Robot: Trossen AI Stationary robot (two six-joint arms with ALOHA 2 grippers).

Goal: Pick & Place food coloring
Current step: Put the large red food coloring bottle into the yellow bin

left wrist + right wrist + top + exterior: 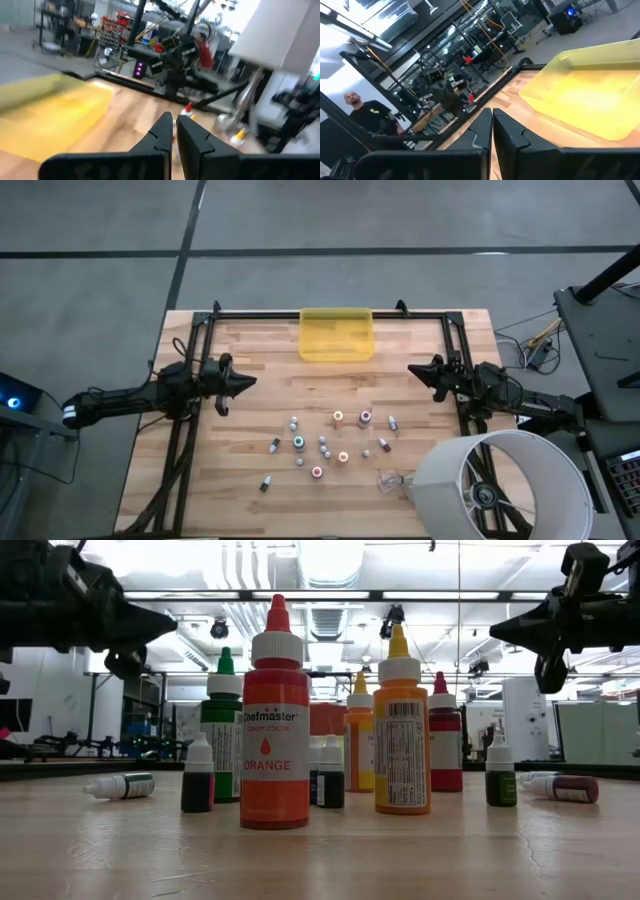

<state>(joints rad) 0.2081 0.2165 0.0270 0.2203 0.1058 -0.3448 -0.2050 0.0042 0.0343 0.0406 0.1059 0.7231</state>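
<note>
Several small food coloring bottles [322, 445] are scattered over the near middle of the wooden table, some upright on their bases, some lying on their sides. In the low view a red-capped bottle [274, 720] stands nearest. My left gripper [250, 381] hovers shut at the table's left side, pointing level toward the middle. My right gripper [412, 370] hovers shut at the right side, pointing level toward the left. Both are above the table and well away from the bottles.
A translucent yellow tray [336, 333] sits at the far middle edge. A white lampshade [497, 485] covers the near right corner. The lamp's clear base stands beside it. A black frame [330, 314] runs along the table's far and side edges.
</note>
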